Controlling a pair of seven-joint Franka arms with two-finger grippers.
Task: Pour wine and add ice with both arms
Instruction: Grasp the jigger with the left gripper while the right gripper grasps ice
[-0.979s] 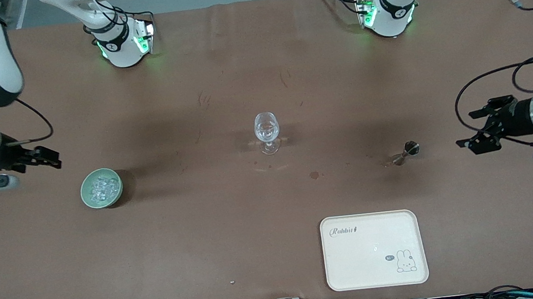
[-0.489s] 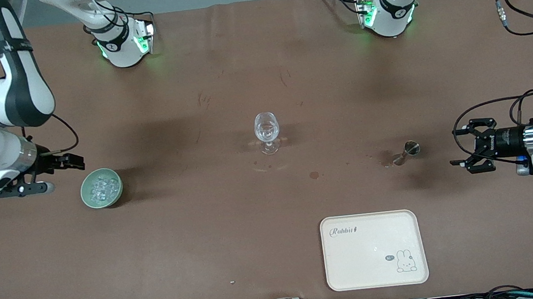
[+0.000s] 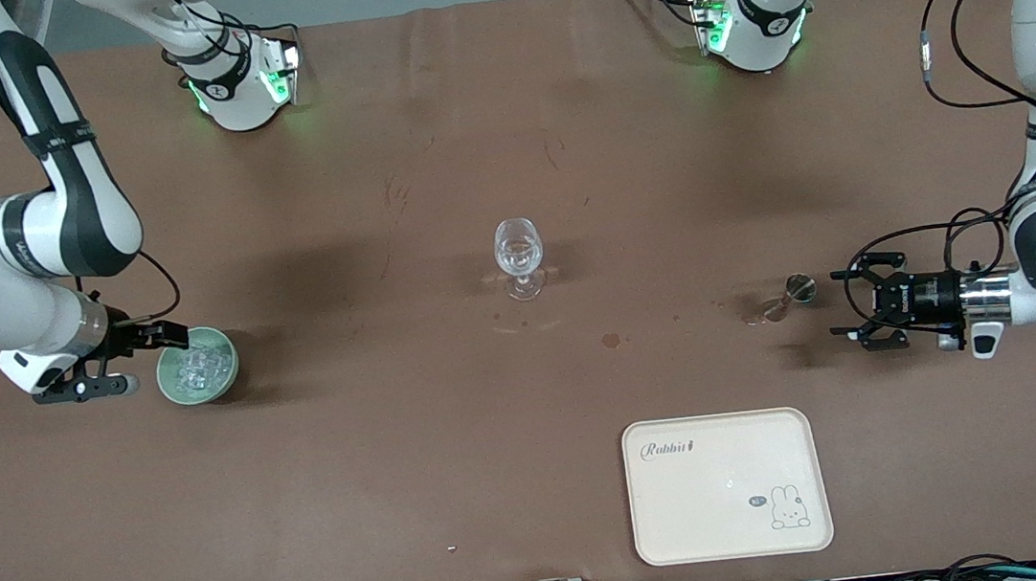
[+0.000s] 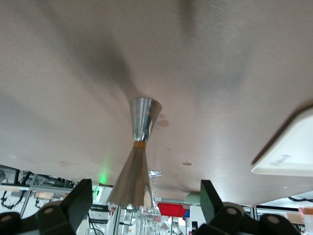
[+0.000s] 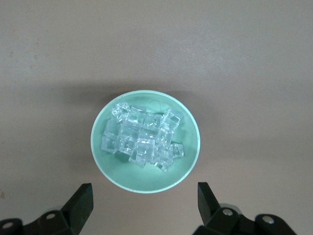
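Your left claw (image 3: pixel 852 311) stood spread just beside the steel jigger (image 3: pixel 789 295); your right claw (image 3: pixel 159 340) stood spread at the green bowl (image 3: pixel 173 382) of ice (image 3: pixel 198 366). The wine glass (image 3: pixel 518 254) waited mid-tabletop. You needed to center each claw before pinching.

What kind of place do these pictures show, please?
Most likely a robotics lab set up as a mock bar: two arms bolted to a brown covered table, with a wine glass, a steel jigger, a green bowl of ice, and loose cables at its edges.
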